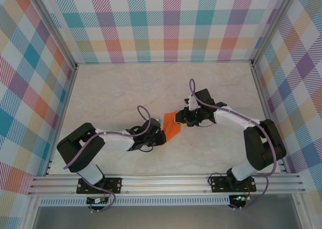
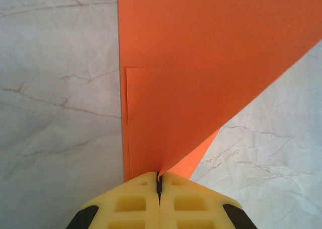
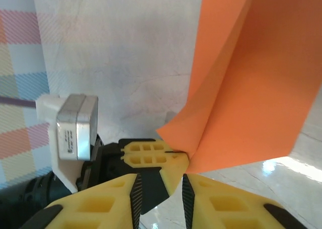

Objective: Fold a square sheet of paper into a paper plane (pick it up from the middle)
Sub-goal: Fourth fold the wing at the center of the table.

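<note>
1. Left gripper (image 2: pixel 159 182): fingers pressed together, pinching the tip of the orange paper wedge (image 2: pixel 201 63).
2. Right gripper (image 3: pixel 160 201), just beside the wedge: fingers spread, nothing between them.
3. Wedge: over the worktop (image 1: pixel 126 88).
4. Progress, by your reckoning: first creases are in; narrowing it to a pointed dart is still to do.

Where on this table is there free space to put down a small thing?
The table is bare along the back wall, from left corner to right. A smaller bare patch lies between the orange paper and the front rail. The middle is crowded: the left gripper and the right gripper meet at the paper.
</note>
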